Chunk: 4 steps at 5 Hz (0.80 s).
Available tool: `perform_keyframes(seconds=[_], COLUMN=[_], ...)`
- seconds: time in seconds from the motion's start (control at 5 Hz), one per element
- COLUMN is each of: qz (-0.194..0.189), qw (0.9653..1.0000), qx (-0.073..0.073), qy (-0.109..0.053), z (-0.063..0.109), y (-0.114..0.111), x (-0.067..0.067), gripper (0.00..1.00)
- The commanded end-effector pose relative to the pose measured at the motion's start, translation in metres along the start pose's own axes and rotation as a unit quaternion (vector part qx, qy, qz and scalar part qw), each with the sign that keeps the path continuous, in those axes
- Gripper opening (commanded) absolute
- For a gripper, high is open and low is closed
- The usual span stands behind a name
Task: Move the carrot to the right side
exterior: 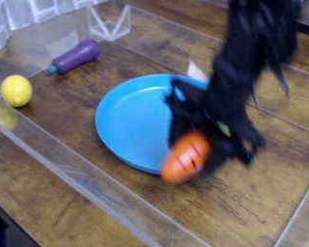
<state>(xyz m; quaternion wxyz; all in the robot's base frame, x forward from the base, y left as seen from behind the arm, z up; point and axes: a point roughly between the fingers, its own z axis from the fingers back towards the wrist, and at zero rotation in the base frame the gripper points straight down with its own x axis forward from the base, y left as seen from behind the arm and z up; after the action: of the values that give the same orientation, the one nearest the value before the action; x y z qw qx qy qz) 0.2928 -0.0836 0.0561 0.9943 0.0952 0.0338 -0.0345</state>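
Biggest worry here: the carrot [185, 158] could get let go in the wrong spot. It's hanging right over the near rim of the blue plate [134, 116], so if it's released now it might land half on the rim and roll back into the dish, or skitter off along the wooden table [67, 203]. It's a smooth tapered plastic toy, so rolling is to be expected once it's dropped from any height.

Second thing: the grip itself can't be checked well. The frame is smeared with motion blur, and the gripper [196, 145] shows up mostly as a dark mass. The carrot does look pinched between the fingers, with the jaws set partly apart around its body, but how secure that hold is can't be told. A slip mid-swing would not be surprising on a shape like that.

Also, the clear acrylic wall [67, 159] running along the table edge is hard to see, and a low sweep could clip it.

Pose-wise, the arm comes in from the top right of the picture and is bent steeply down, tool pointed nearly straight at the table, low over the plate's near-right edge. The carrot is held at a slant, its fat end toward the camera.

The eggplant [76, 55] and lemon [15, 91] are well apart on the left, so no trouble is expected there.
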Motion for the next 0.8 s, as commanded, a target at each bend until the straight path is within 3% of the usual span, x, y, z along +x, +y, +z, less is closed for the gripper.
perform_keyframes(seconds=[0.0,0.2,0.4,0.6], qz=[-0.016,-0.013,-0.007,-0.019], qw=[0.9995,0.999,0.9978,0.9969], qx=[-0.003,-0.01,-0.009,-0.021], qy=[-0.027,-0.043,-0.065,-0.074], z=[-0.001,0.014,0.039,0.049], y=[-0.022,-0.003,0.013,0.021], x=[0.017,0.033,0.045,0.061], gripper=[0.0,0.0,0.0,0.0])
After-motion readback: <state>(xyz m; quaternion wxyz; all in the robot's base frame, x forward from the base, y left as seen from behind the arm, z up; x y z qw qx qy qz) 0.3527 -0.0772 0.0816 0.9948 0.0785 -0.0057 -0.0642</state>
